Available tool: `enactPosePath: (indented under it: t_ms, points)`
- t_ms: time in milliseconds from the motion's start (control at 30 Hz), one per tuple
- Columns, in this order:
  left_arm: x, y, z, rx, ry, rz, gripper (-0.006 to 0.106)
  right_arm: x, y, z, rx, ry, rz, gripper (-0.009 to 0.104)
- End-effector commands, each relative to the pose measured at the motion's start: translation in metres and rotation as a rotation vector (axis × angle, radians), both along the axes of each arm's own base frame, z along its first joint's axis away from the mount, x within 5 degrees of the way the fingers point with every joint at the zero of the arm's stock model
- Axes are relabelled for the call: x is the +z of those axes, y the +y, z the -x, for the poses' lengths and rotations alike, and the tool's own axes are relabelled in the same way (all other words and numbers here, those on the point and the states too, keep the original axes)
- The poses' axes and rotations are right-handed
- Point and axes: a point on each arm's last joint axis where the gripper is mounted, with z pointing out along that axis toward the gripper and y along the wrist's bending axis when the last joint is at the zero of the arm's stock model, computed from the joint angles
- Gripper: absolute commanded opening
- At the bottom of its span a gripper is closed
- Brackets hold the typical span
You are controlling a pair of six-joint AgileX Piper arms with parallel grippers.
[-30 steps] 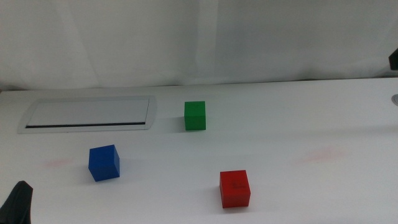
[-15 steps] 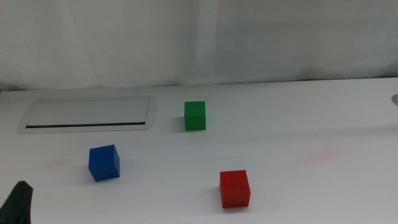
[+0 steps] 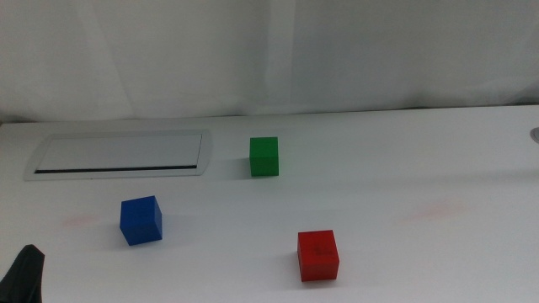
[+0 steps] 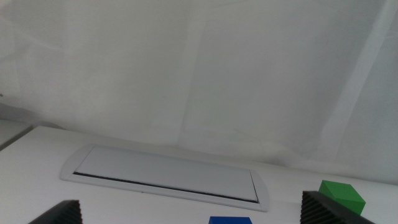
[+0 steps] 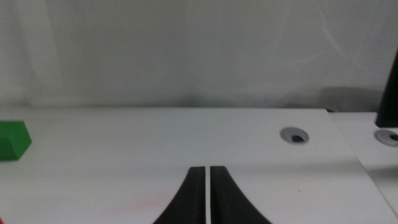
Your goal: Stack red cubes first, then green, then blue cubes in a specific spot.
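The red cube (image 3: 318,255) sits near the table's front, right of centre. The green cube (image 3: 264,156) sits farther back at the centre; it also shows in the left wrist view (image 4: 341,196) and the right wrist view (image 5: 12,140). The blue cube (image 3: 141,220) sits at the front left, and its top edge shows in the left wrist view (image 4: 230,220). All three stand apart on bare white tabletop. My left gripper (image 3: 24,273) waits at the bottom left corner, its jaws wide open and empty (image 4: 199,214). My right gripper (image 5: 207,186) is shut and empty, out of the middle view.
A grey-rimmed rectangular panel (image 3: 118,154) lies in the table at the back left, also in the left wrist view (image 4: 165,177). A round hole (image 5: 294,134) sits at the far right edge (image 3: 535,133). Faint pink smudges (image 3: 434,210) mark the table. A white curtain hangs behind.
A dark part of the right arm at the middle view's right edge has gone out of view. The cubes and the left gripper have not moved.
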Motion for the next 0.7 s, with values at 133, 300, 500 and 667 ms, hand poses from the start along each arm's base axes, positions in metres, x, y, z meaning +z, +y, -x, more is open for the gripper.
enactPosePath:
  t_ms: [133,300,500,667]
  points:
    - [-0.013,0.000,0.000,-0.005,0.034,0.012,0.087,-0.057,0.007,-0.030,0.020,-0.117,-0.050,-0.002]
    - [-0.013,0.000,0.000,-0.005,0.034,0.012,0.087,-0.101,0.008,-0.034,0.029,-0.066,-0.041,-0.002]
    - [-0.011,0.000,0.000,-0.004,0.011,0.011,0.087,-0.117,0.009,-0.033,0.027,-0.060,-0.088,-0.002]
    - [-0.009,0.000,0.000,-0.003,-0.002,0.011,0.087,-0.118,0.009,-0.033,0.027,-0.055,-0.084,-0.002]
